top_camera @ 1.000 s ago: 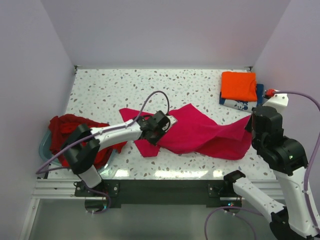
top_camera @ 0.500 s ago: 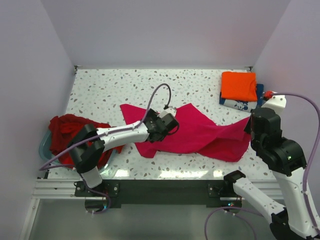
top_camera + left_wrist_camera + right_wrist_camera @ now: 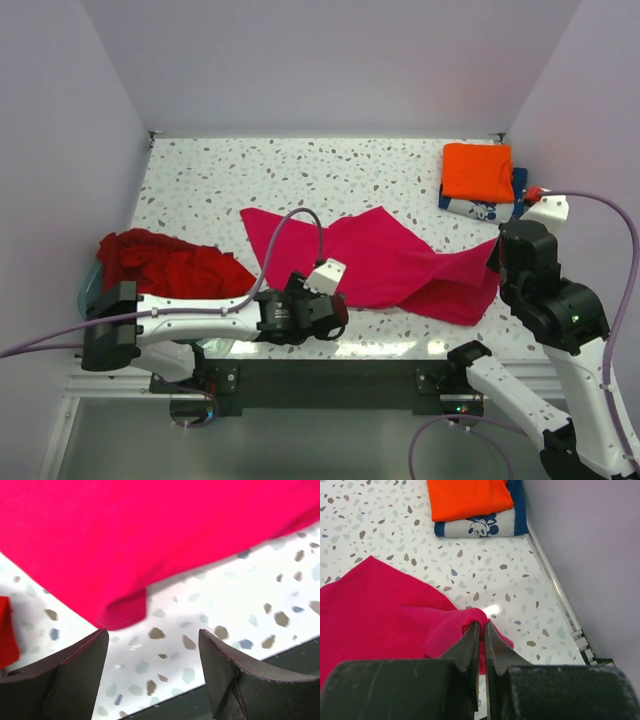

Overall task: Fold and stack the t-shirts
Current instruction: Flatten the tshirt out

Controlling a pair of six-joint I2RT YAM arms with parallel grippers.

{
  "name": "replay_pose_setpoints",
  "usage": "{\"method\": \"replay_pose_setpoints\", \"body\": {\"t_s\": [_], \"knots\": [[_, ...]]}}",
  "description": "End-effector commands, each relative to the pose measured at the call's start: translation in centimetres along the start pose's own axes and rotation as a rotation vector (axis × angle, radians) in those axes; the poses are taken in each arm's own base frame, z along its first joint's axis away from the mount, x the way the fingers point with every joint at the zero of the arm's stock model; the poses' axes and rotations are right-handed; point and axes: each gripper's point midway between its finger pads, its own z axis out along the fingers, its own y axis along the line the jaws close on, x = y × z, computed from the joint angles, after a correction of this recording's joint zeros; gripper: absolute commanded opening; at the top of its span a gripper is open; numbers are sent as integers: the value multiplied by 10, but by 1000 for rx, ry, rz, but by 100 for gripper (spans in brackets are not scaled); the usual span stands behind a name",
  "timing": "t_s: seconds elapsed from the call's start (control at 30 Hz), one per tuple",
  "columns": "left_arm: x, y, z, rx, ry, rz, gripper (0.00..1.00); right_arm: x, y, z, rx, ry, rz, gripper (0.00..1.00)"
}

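A magenta-pink t-shirt (image 3: 385, 255) lies spread across the middle of the table. My right gripper (image 3: 497, 256) is shut on a bunched fold at its right end, and the cloth is pinched between the fingertips in the right wrist view (image 3: 482, 625). My left gripper (image 3: 336, 314) hangs open just off the shirt's near hem (image 3: 122, 615), over bare table by the front edge, with nothing between its fingers (image 3: 80, 665). A folded orange t-shirt (image 3: 478, 170) rests on a folded navy blue t-shirt with white print (image 3: 478, 209) at the back right.
A heap of dark red t-shirts (image 3: 165, 270) sits in a pale blue tub (image 3: 86, 292) at the left. The side wall (image 3: 590, 555) runs close along the right of the folded stack. The table's front edge (image 3: 240, 665) lies right under the left gripper.
My left gripper has let go of the pink shirt, opened and drawn back towards the front edge. The shirt's left part now lies flat. The right gripper has kept its hold.
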Motion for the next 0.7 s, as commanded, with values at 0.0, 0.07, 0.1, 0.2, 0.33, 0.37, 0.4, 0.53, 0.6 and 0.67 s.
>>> {"method": "replay_pose_setpoints", "body": {"t_s": [0.0, 0.07, 0.1, 0.2, 0.33, 0.37, 0.4, 0.53, 0.6, 0.67], "knots": [[17, -17, -3, 71, 29, -113, 77, -2, 2, 1, -6, -12, 29, 0], [30, -19, 3, 67, 56, -99, 75, -3, 2, 0, -7, -15, 32, 0], [35, -19, 6, 65, 66, -90, 75, -5, 2, -1, -8, -19, 34, 0], [42, -17, 15, 22, 81, -51, 75, -8, 3, -2, -12, -22, 36, 0], [39, -22, 23, 17, 64, -24, 75, -11, 2, -3, -13, -27, 36, 0], [38, -23, 25, 20, 58, -21, 75, -12, 2, -4, -14, -29, 38, 0], [34, -24, 27, 18, 37, -32, 73, -11, 1, -4, -12, -28, 38, 0], [28, -21, 37, 15, 24, -40, 73, -12, -1, -5, -8, -30, 35, 0], [26, -23, 42, 32, 17, -42, 72, -12, -3, -7, -7, -32, 35, 0], [22, -21, 49, 34, 6, -35, 72, -13, -3, -8, -8, -35, 37, 0]]}}
